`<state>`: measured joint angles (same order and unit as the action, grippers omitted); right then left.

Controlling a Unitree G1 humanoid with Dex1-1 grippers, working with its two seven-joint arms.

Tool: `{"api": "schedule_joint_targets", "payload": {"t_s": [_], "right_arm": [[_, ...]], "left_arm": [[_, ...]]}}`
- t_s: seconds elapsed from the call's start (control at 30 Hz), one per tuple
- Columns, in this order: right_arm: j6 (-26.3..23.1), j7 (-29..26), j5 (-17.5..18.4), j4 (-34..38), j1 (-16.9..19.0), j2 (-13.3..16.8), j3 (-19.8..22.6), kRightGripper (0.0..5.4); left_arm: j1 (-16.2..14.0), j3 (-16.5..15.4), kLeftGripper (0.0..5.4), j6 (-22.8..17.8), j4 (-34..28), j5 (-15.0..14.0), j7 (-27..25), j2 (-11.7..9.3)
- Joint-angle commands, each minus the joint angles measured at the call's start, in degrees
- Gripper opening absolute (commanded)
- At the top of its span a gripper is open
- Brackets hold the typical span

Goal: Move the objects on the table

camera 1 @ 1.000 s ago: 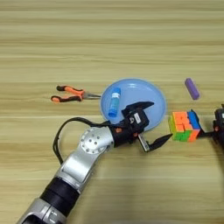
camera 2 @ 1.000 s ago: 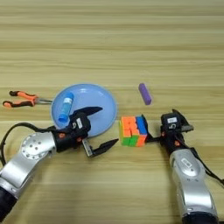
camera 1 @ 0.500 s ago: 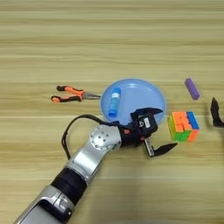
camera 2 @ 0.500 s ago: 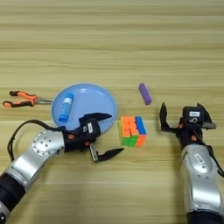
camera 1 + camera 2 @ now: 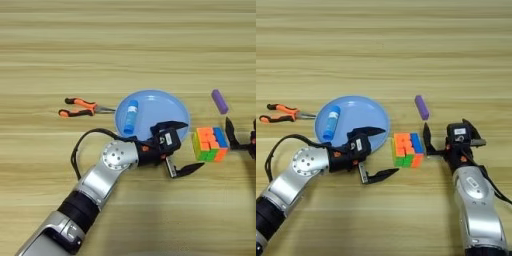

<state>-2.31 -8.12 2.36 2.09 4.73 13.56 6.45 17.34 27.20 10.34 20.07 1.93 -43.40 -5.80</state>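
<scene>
A multicoloured puzzle cube (image 5: 408, 149) sits on the table (image 5: 384, 45) between my two grippers. My left gripper (image 5: 387, 153) is open just left of the cube, one finger over the plate's near rim and the other low on the table. The right gripper (image 5: 448, 131) stands open just right of the cube, its left finger close to the cube's side. A round light blue plate (image 5: 356, 111) holds a blue-and-white glue stick (image 5: 331, 122) lying along its left part. Behind the cube to the right lies a small purple block (image 5: 421, 107).
Orange-handled pliers (image 5: 280, 112) lie left of the plate, tips pointing at its rim. A black cable (image 5: 82, 150) loops off my left forearm over the table. Bare wood stretches across the far half and along the near edge.
My left gripper has moved right, away from the plate and up to the cube's left side. The right gripper swung slightly right, then came back close to the cube. The cube has not moved.
</scene>
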Motion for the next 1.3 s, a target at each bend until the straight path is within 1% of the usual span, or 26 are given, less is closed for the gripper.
{"api": "schedule_joint_targets", "payload": {"t_s": [0.03,0.17,0.33,0.47,0.63,0.93,1.1,1.3], "right_arm": [[-3.76,-1.52,-1.14,4.57,1.25,0.67,-2.42,5.40],[-6.23,-2.13,-1.92,5.75,2.15,1.16,-3.07,5.40],[-7.57,-2.95,-2.68,7.33,2.71,0.92,-4.40,5.40],[-7.67,-2.59,-2.73,7.12,2.67,0.89,-3.83,5.40],[-7.78,-2.43,-2.85,7.73,2.96,0.55,-4.15,5.40],[-7.64,-1.25,-2.50,9.14,3.49,0.15,-2.52,5.40],[-7.95,-0.65,-2.56,11.45,4.08,-0.28,-2.26,5.40],[-8.03,-0.22,-2.36,12.29,4.44,-0.61,-1.43,5.40]], "left_arm": [[1.47,-0.19,5.35,-0.14,0.13,0.31,-0.64,0.02],[1.74,-0.31,5.35,-0.01,0.58,0.33,-0.67,0.08],[1.79,-0.45,5.35,0.04,0.66,0.34,-0.70,-0.11],[1.70,-0.57,5.35,0.03,0.59,0.25,-0.82,-0.28],[1.83,-0.46,5.35,0.29,1.22,0.38,-0.92,-0.14],[2.69,0.08,5.35,0.85,3.26,0.34,-1.99,0.46],[3.25,0.40,5.35,1.21,4.40,0.54,-2.66,0.97],[3.69,1.09,5.35,1.48,4.65,0.77,-3.58,1.43]]}}
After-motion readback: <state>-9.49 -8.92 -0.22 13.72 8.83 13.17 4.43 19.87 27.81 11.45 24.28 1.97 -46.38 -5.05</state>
